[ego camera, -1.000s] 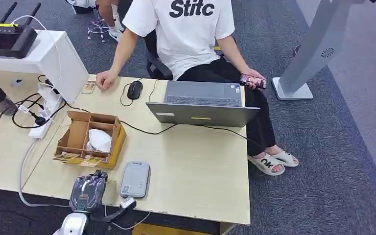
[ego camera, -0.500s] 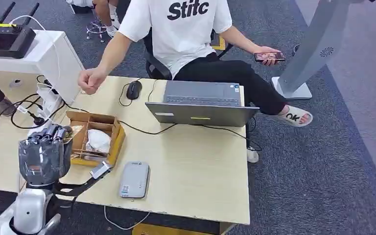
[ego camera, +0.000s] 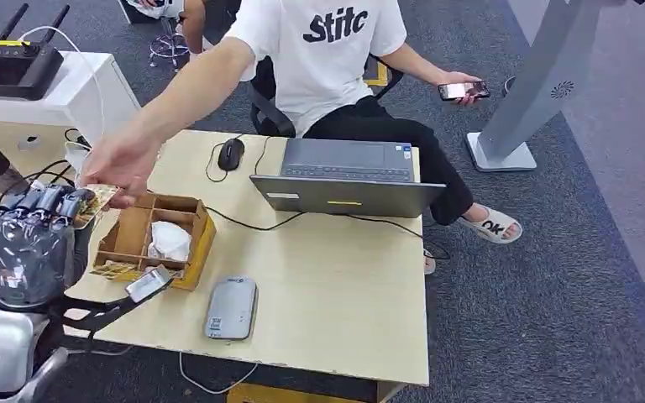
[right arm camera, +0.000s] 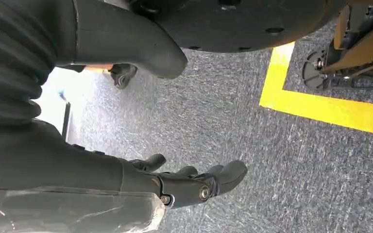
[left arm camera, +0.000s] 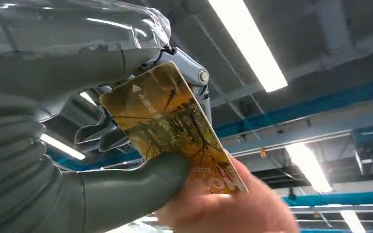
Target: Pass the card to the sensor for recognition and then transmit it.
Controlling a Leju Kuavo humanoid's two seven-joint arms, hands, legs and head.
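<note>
My left hand [ego camera: 29, 243] is raised above the table's left side, back toward the camera. It pinches a golden-brown card [ego camera: 97, 200] between thumb and fingers. In the left wrist view the card [left arm camera: 175, 126] sits between my thick thumb [left arm camera: 126, 189] and the darker fingers, and a person's hand [left arm camera: 233, 208] grips its other end. That person's hand [ego camera: 122, 164] reaches in from across the table. The grey sensor [ego camera: 231, 308] lies flat near the table's front edge, right of my left hand. My right hand [right arm camera: 189, 182] hangs over the carpet with loosely curled fingers and nothing in it.
A cardboard box [ego camera: 155, 238] with compartments and more cards stands just behind the sensor. A laptop [ego camera: 348, 178], a mouse [ego camera: 231, 153] and cables lie further back. The seated person holds a phone [ego camera: 462, 89]. A power strip and cup sit at the left.
My left hand rose from the table's front edge, up and to the left, carrying the card. The person's arm stretched out from the table and took hold of the card's free end.
</note>
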